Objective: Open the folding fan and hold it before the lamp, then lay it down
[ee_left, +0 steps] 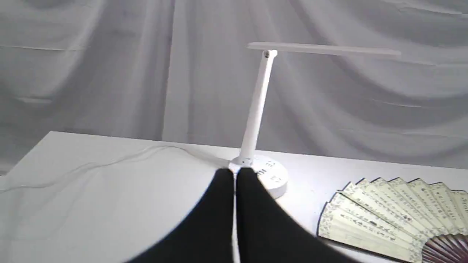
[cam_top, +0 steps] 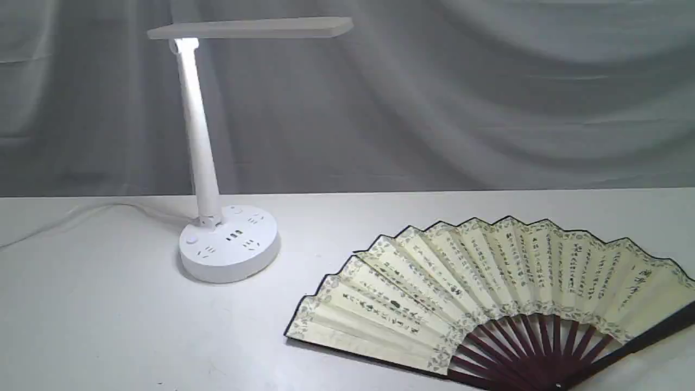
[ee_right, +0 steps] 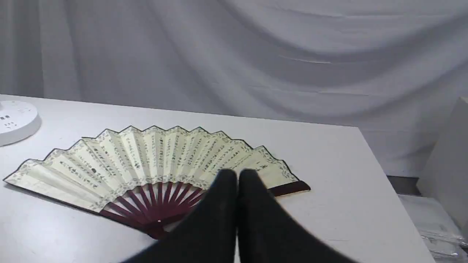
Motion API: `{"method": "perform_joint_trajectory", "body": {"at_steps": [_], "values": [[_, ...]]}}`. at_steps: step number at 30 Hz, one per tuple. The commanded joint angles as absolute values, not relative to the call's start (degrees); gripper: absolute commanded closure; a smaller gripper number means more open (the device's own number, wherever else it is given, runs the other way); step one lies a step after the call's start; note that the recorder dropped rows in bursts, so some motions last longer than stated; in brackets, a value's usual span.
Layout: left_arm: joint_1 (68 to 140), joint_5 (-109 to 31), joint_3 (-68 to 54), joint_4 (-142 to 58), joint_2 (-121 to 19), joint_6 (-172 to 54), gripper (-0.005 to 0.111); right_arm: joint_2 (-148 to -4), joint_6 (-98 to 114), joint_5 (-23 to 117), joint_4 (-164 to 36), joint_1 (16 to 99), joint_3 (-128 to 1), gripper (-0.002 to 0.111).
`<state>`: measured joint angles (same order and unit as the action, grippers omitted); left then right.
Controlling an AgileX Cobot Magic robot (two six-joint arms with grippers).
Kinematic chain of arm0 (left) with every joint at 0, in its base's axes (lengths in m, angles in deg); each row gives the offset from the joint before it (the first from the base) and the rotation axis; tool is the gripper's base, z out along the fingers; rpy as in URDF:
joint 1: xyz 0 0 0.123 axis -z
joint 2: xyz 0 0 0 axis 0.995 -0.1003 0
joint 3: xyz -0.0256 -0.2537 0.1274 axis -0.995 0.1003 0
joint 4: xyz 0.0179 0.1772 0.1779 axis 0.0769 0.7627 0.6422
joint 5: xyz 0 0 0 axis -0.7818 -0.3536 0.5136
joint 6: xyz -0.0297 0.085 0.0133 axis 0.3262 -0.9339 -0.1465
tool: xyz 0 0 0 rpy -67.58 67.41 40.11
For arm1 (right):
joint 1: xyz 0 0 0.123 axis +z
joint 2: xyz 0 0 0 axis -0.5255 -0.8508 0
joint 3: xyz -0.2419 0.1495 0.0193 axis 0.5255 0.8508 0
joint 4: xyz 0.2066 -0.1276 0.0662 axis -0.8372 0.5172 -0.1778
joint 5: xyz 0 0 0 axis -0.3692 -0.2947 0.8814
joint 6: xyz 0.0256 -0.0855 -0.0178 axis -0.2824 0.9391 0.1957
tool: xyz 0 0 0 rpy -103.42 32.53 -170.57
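The folding fan (cam_top: 488, 288) lies spread open and flat on the white table (cam_top: 108, 326) at the front right, its maroon ribs toward the front edge. It also shows in the left wrist view as the fan (ee_left: 395, 212) and in the right wrist view as the fan (ee_right: 146, 164). The white lamp (cam_top: 209, 163) stands at the back left, head level and lit near the hinge. My left gripper (ee_left: 234, 173) is shut and empty, raised in front of the lamp's base (ee_left: 268, 177). Raised short of the fan's near side, my right gripper (ee_right: 237, 174) is shut and holds nothing. Neither arm appears in the exterior view.
The lamp's white cord (cam_top: 65, 220) trails left across the table. A grey curtain (cam_top: 434, 98) hangs behind. The table's right edge (ee_right: 387, 182) shows in the right wrist view, with a pale box (ee_right: 446, 157) beyond it.
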<state>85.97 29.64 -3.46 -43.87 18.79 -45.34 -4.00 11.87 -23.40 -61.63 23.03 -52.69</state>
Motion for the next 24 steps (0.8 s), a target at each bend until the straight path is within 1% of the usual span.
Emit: {"method": "perform_joint_trajectory", "body": {"at_steps": [1, 7, 11, 13, 18, 24], "values": [[87.25, 28.99, -3.7, -44.08, 18.77, -45.48, 0.107, -3.91, 11.71, -23.38, -61.01, 23.14, -52.61, 0.108], [88.27, 27.82, -6.27, -44.67, 18.77, -46.79, 0.107, -3.91, 11.57, -23.38, -61.01, 23.14, -52.64, 0.108], [88.16, 24.48, -5.9, -44.67, 18.77, -46.79, 0.107, -3.91, 11.19, -23.38, -61.01, 23.14, -52.34, 0.108], [88.16, 20.48, -3.91, -44.42, 18.77, -46.79, 0.107, -3.91, 11.04, -22.76, -61.01, 23.14, -51.41, 0.108], [88.16, 8.04, 5.62, -44.62, 18.77, -46.47, 0.107, -3.91, 10.74, -13.93, -61.01, 23.14, -45.29, 0.108], [88.16, -2.21, 19.29, -45.77, 18.77, -46.34, 0.107, -3.91, 10.31, -1.5, -63.59, 23.14, -34.03, 0.108]]}}
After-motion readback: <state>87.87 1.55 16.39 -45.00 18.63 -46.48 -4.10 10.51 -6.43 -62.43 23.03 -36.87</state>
